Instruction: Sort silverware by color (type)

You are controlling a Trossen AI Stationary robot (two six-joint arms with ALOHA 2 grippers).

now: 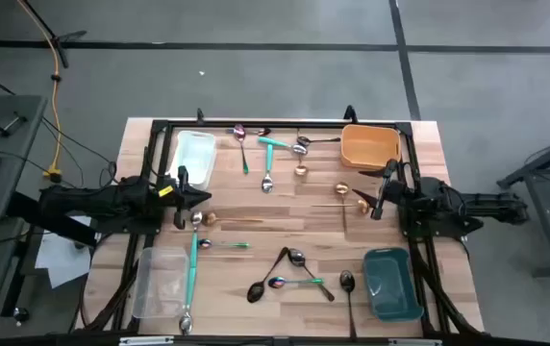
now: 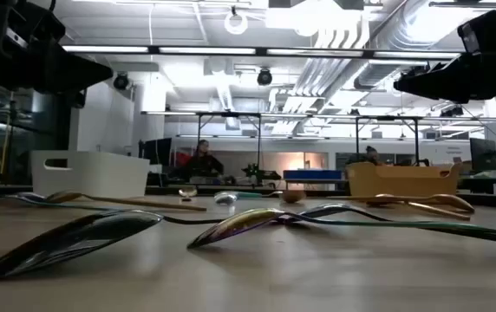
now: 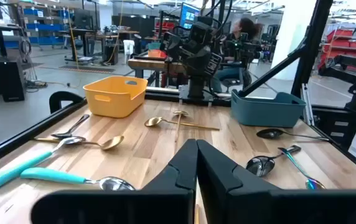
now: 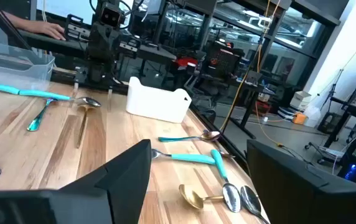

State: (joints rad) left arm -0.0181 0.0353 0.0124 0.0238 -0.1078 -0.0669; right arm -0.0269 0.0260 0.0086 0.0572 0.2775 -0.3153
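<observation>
**Both claws over the middle of the table, spoons scattered between four bins**

Take the orange bin point(image 1: 369, 146) as your landmark. Your right gripper point(image 1: 379, 207) hangs just in front of it, fingers spread wide with nothing between them. A gold spoon point(image 1: 350, 190) lies just beside that claw, toward the table's middle. Your left gripper point(image 1: 198, 197) sits far across the table from the orange bin, its fingers pressed together and empty, right by a long teal-handled spoon point(image 1: 192, 274) and a second gold spoon point(image 1: 219, 220).

The white bin point(image 1: 194, 156) stands along the same back edge as the orange one; between them lie slim, glossy spoons point(image 1: 273, 152), teal-handled and rainbow. The open strip of bare wood runs between the two claws.

The teal bin point(image 1: 391, 282) is directly forward of the orange bin, with black spoons point(image 1: 346, 286) beside it. The clear bin point(image 1: 161, 282) holds the opposite front corner.
</observation>
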